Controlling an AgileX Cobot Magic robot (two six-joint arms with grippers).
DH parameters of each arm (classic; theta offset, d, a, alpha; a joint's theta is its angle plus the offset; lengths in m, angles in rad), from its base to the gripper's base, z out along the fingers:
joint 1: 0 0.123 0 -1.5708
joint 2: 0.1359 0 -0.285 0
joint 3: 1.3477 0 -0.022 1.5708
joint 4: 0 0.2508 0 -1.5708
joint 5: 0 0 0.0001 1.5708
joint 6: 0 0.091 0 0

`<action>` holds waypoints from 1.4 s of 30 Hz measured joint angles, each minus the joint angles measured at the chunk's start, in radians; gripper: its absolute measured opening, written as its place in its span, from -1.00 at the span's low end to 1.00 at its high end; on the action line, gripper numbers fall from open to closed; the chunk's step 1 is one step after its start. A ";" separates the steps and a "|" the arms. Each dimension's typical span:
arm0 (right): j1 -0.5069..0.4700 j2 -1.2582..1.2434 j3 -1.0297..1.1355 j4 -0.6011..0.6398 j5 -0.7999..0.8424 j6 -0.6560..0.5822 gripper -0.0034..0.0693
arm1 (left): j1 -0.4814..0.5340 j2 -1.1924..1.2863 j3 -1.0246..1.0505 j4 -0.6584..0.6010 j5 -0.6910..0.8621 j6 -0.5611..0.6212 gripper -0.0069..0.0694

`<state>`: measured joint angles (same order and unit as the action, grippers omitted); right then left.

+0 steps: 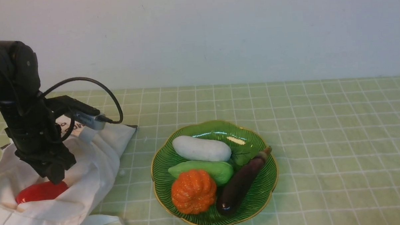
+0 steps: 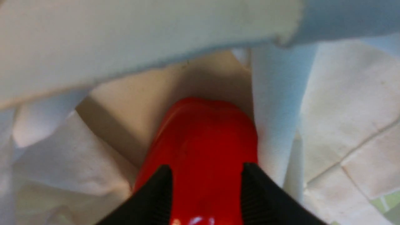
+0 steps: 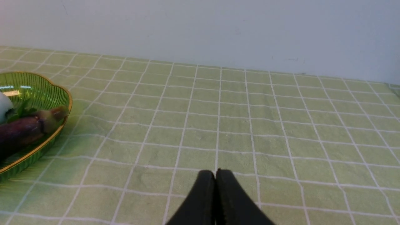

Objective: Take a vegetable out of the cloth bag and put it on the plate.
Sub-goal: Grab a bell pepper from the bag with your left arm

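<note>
The red bell pepper (image 2: 203, 131) lies inside the cloth bag (image 1: 98, 152), directly under the left tool (image 2: 206, 175). The tool's jaws stand partly open above it. Whether they are pressing it or not cannot be told from these views. Its skin is glossy and catches highlights, so it will likely be slippery. The body looks hard and hollow, probably light, with rounded lobes that could roll or squirt out of a pinch. The best hold seems to be across the broad middle, pads seated in the grooves between lobes and not on their crowns, with firm but not crushing pressure. Soft white folds rise close on both sides of the tool, so cloth could get nipped or lift with the pepper. The green plate (image 1: 269, 190) sits well apart, off to the tool's right on the worktop (image 1: 320, 138), and is already crowded. The right tool (image 3: 215, 175) is closed on nothing, above bare worktop.
</note>
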<state>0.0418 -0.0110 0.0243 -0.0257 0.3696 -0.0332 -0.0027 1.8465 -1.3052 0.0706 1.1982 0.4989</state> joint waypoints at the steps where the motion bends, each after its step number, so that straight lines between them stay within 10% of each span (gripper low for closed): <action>1: 0.000 0.000 0.000 0.000 0.000 0.000 -0.95 | 0.000 0.006 0.000 0.013 0.000 0.000 0.17; 11: 0.000 0.000 0.000 0.000 0.000 0.000 -0.95 | 0.000 0.031 0.001 0.060 -0.030 0.001 0.71; 42: -0.001 0.000 0.000 0.000 0.000 0.000 -0.95 | 0.000 0.112 -0.001 0.145 -0.024 -0.203 0.43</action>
<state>0.0404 -0.0110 0.0243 -0.0257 0.3696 -0.0332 -0.0027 1.9581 -1.3064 0.2157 1.1742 0.2961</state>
